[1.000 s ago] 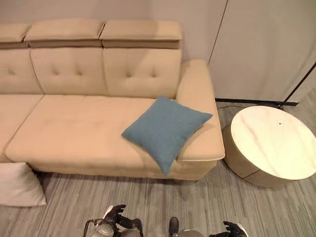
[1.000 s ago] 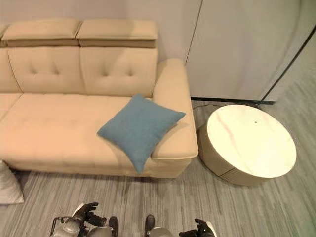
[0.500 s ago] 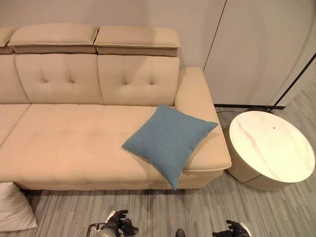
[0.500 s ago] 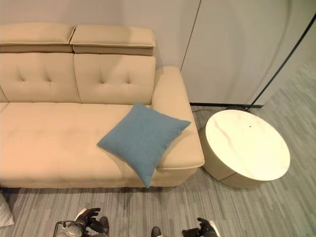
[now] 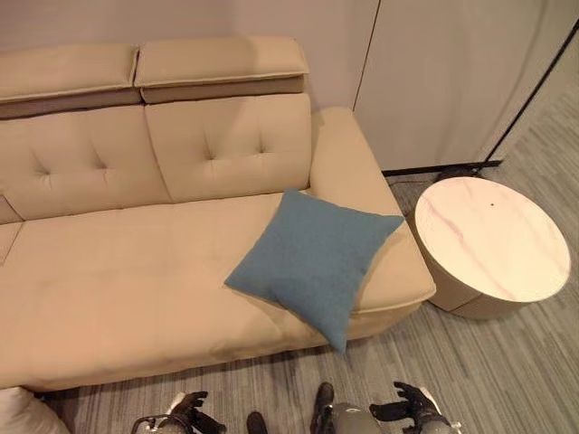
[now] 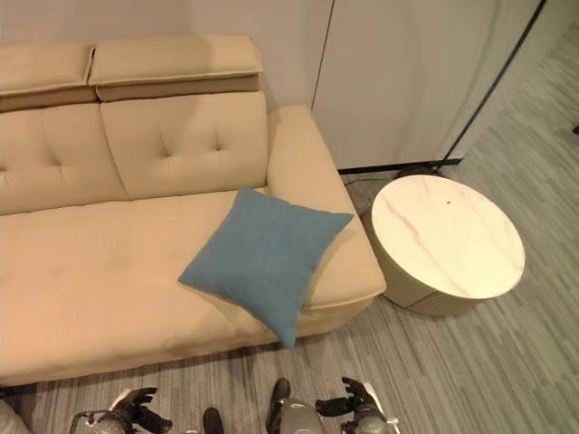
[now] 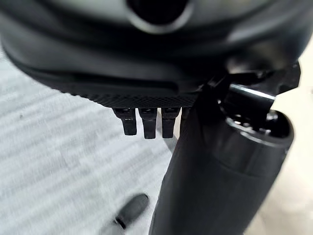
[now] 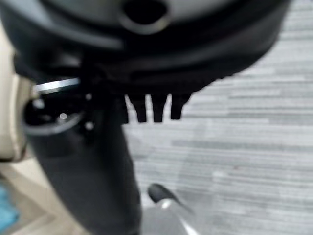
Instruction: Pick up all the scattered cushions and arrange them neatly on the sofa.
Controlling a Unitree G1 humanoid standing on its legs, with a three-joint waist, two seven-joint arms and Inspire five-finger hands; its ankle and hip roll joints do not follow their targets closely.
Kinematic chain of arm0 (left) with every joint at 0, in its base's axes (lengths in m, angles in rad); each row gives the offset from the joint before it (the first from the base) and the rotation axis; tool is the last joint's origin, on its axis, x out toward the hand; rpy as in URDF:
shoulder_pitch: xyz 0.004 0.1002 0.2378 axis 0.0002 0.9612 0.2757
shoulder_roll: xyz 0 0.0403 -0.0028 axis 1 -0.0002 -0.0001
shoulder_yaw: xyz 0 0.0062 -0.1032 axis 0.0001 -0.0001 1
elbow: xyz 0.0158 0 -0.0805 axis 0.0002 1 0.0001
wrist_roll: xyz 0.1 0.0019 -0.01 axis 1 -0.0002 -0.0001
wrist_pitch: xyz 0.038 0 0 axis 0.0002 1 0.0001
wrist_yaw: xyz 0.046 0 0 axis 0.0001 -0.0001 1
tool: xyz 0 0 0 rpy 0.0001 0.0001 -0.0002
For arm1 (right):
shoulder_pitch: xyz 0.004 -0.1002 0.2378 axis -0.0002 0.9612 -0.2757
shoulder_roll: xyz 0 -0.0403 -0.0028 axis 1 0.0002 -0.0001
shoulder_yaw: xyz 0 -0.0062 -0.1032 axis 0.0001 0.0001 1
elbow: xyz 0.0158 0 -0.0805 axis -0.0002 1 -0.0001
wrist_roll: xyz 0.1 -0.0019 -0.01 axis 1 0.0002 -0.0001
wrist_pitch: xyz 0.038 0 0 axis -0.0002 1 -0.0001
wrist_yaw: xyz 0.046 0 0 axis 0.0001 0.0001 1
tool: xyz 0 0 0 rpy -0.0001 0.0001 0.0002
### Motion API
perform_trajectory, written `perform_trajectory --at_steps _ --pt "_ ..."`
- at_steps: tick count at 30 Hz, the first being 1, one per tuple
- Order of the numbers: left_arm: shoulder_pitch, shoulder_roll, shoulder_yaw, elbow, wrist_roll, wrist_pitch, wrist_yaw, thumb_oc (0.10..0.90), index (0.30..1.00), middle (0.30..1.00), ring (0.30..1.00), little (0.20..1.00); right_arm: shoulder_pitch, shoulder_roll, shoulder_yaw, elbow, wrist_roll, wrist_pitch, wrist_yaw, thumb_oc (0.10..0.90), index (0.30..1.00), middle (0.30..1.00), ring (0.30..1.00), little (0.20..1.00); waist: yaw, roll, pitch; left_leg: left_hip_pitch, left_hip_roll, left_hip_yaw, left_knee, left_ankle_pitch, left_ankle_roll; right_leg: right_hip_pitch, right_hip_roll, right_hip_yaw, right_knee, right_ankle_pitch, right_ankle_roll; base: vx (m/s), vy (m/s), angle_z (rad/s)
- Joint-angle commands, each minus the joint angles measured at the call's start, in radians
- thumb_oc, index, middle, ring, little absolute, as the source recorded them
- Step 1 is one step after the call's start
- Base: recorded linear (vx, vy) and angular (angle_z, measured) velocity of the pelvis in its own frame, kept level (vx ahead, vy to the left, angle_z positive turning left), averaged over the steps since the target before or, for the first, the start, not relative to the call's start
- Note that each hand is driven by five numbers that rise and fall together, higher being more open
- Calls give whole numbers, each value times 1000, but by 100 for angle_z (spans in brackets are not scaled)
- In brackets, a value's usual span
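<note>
A blue square cushion lies on the beige sofa, leaning against its right armrest with one corner over the seat's front edge. A corner of a white cushion shows on the floor at the sofa's front left. My left hand and right hand hang low over the grey floor in front of the sofa, well short of both cushions. Each is open and holds nothing; the wrist views show straight fingers and fingers above bare floor.
A round low table with a pale marbled top stands on the floor right of the armrest. A white wall panel and a dark floor rail run behind it. Grey striped flooring lies in front of the sofa.
The camera has swung: the sofa and table sit differently in view and the white cushion has slid to the lower left corner. Both hands stay low and hold nothing.
</note>
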Motion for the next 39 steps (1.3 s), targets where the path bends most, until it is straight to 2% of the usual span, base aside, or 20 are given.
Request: perform_trajectory --at_steps 1,3,4,6,10,11,14,17,19,23,25,30,33,34,39 --pt "-32 16 -5 -22 16 -30 1 800 900 900 900 900 -29 -57 25 -5 0 -27 -34 800 900 900 900 900 -8 -52 2 -120 -35 -15 269 -88 -72 93 -35 13 -101 -14 84 -24 -58 22" --pt "-41 9 -11 -31 9 -32 -1 800 900 900 900 900 -32 -61 25 -6 8 -30 -34 800 900 900 900 900 0 -54 11 -170 -21 -42 357 -71 -91 107 -29 24 -124 -14 73 -25 -7 19" --pt "-41 6 -12 -33 2 -31 1 800 900 900 900 900 -33 -62 26 -4 13 -28 -33 800 900 900 900 900 -3 -57 8 -186 -13 -46 354 -72 -89 111 -33 25 -132 -15 73 11 61 5" --pt "-38 -1 -9 -32 -4 -27 7 800 900 900 900 900 -32 -63 26 0 15 -28 -38 800 900 900 900 900 -2 -58 -1 -191 24 -45 306 -90 -84 124 -42 37 -147 -19 83 77 108 -29" --pt "-37 -6 -19 -23 -4 -26 14 800 900 900 900 900 -32 -66 26 -2 8 -29 -47 800 900 900 900 900 10 -41 -9 -181 67 -107 154 -29 -99 141 -35 71 -155 -30 96 122 149 -37" --pt "-37 -8 -21 -19 -1 -22 15 800 900 900 900 900 -25 -66 23 0 4 -27 -49 800 900 900 900 900 10 -35 -11 -172 65 -123 136 -21 -101 150 -36 77 -156 -32 97 75 101 -34" --pt "-36 -10 -27 -12 10 -19 12 800 900 900 900 900 -17 -66 10 -1 1 -25 -50 800 900 900 900 900 -4 -24 -19 -136 60 -112 85 -10 -106 157 -41 79 -151 -29 102 108 169 -38" --pt "-32 0 -22 -17 13 -19 17 800 900 900 900 900 -13 -68 -24 -18 25 -29 -62 800 900 900 900 900 -8 -23 -30 -95 27 -95 42 -18 -89 146 -67 106 -142 -7 123 78 259 -22" --pt "-25 16 -8 -14 20 -17 28 800 900 900 900 900 -15 -87 -84 -109 82 -39 -85 800 900 900 900 900 -13 -26 -38 -67 6 -65 12 -27 -70 129 -91 130 -130 12 147 33 231 -37" --pt "-17 21 -2 -17 25 -20 30 800 900 900 900 900 -6 -108 -120 -221 105 -48 -98 800 900 900 900 900 -17 -26 -40 -50 -7 -46 1 -38 -56 114 -103 149 -114 22 161 5 119 -30" --pt "-6 19 5 -34 26 -24 31 800 900 900 900 900 4 -133 -162 -375 109 -61 -119 800 900 900 900 900 -25 -22 -39 -37 -20 -34 -7 -45 -44 101 -116 164 -96 30 173 -1 129 -28" --pt "7 -1 -4 -57 42 -30 34 800 900 900 900 900 24 -158 -235 -582 116 -92 -157 800 900 900 900 900 -33 -16 -43 -18 -35 -30 -17 -56 -31 98 -127 170 -84 36 183 16 80 -10" --pt "8 -11 -9 -55 48 -30 33 800 900 900 900 900 21 -148 -254 -631 146 -110 -160 800 900 900 900 900 -35 -15 -43 -14 -38 -29 -18 -58 -27 99 -130 169 -82 38 184 9 46 -3" --pt "12 -16 -14 -55 55 -30 30 800 900 900 900 900 21 -129 -263 -691 190 -128 -149 800 900 900 900 900 -33 -16 -44 -11 -41 -30 -19 -60 -24 99 -131 170 -81 39 186 10 37 -2" --pt "25 -15 -13 -68 62 -28 24 800 900 900 900 900 16 -88 -244 -740 287 -148 -109 800 900 900 900 900 -19 -21 -43 -11 -43 -36 -22 -63 -19 100 -134 160 -81 40 187 2 9 0"
